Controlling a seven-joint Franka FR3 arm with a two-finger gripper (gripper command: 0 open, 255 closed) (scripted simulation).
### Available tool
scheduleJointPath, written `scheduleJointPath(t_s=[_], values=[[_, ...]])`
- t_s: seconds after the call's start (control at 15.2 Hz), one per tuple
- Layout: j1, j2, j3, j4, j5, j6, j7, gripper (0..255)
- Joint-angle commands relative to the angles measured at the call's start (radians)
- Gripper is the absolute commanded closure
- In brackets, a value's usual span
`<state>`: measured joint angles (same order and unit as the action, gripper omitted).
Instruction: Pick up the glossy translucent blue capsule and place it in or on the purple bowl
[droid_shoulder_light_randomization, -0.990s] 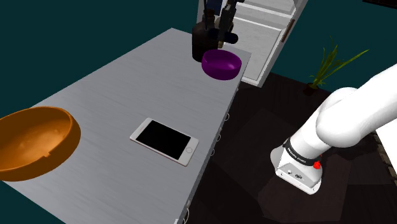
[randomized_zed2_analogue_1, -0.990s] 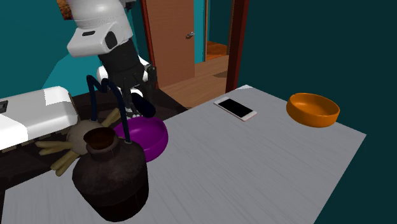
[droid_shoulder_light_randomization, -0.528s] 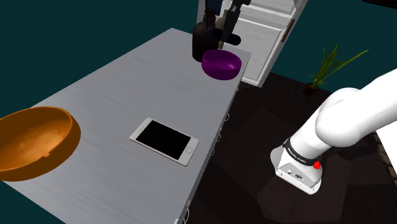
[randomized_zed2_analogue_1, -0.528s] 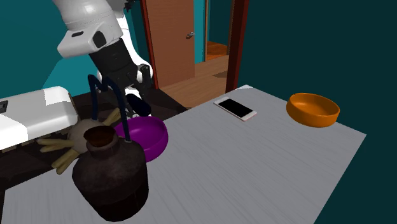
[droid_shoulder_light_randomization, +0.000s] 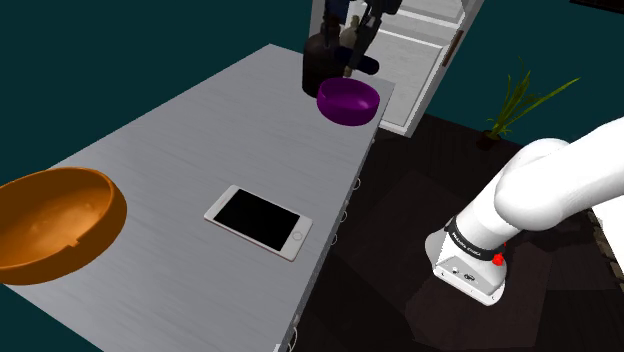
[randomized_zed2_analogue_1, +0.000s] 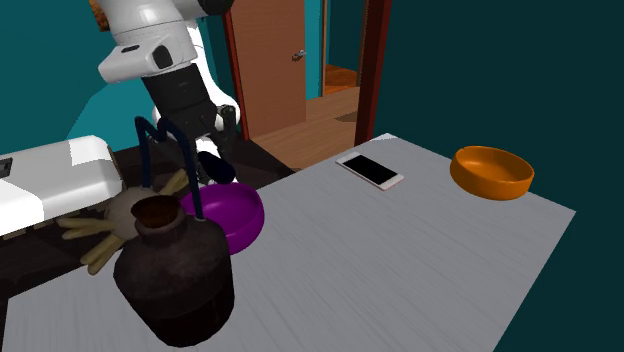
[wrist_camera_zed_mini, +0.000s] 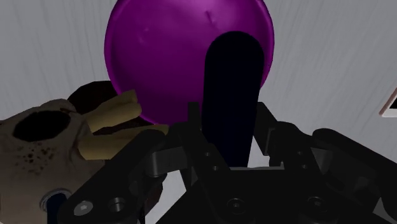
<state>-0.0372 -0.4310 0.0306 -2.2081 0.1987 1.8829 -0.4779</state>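
Note:
My gripper (wrist_camera_zed_mini: 230, 137) is shut on a dark blue glossy capsule (wrist_camera_zed_mini: 233, 83), which sticks out past the fingertips. Beyond it lies the purple bowl (wrist_camera_zed_mini: 184, 57), so the capsule hangs over the bowl. In the shoulder view the gripper (droid_shoulder_light_randomization: 353, 57) holds the capsule (droid_shoulder_light_randomization: 366, 66) just above the far rim of the purple bowl (droid_shoulder_light_randomization: 349, 101), at the table's far corner. From the second exterior view the gripper (randomized_zed2_analogue_1: 214, 158) and capsule (randomized_zed2_analogue_1: 218, 168) hover over the back edge of the bowl (randomized_zed2_analogue_1: 232, 217).
A dark jug (droid_shoulder_light_randomization: 320, 62) (randomized_zed2_analogue_1: 175, 278) stands right beside the bowl, with a beige skull-like ornament (wrist_camera_zed_mini: 38, 137) (randomized_zed2_analogue_1: 125, 212) next to it. A phone (droid_shoulder_light_randomization: 258, 221) lies mid-table and an orange bowl (droid_shoulder_light_randomization: 55, 222) sits at the near end. White cabinet (droid_shoulder_light_randomization: 420, 60) behind.
The hand has shifted and lowered slightly with the capsule still held over the purple bowl's far side. Nothing on the table has moved.

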Motion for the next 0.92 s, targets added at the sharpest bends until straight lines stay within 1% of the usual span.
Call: scheduleJointPath(t_s=[0.0,0.13,0.4,0.46,0.59,0.66,0.73,0.79,0.86], values=[[-0.011,0.134,-0.008,-0.009,-0.015,-0.006,-0.005,255],[-0.014,0.134,-0.005,-0.009,-0.014,-0.006,-0.006,255],[-0.044,0.133,0.022,-0.009,-0.006,-0.008,-0.013,255],[-0.038,0.079,0.030,-0.083,0.002,0.013,-0.008,0],[-0.038,0.143,0.035,-0.008,-0.002,0.003,0.003,0],[-0.044,0.165,0.025,-0.022,-0.004,0.037,-0.018,0],[-0.051,0.116,0.007,-0.055,-0.006,0.016,-0.040,0],[-0.046,0.133,0.024,-0.009,-0.005,-0.008,-0.013,0],[-0.050,0.130,0.022,0.021,-0.008,-0.042,-0.013,0]])
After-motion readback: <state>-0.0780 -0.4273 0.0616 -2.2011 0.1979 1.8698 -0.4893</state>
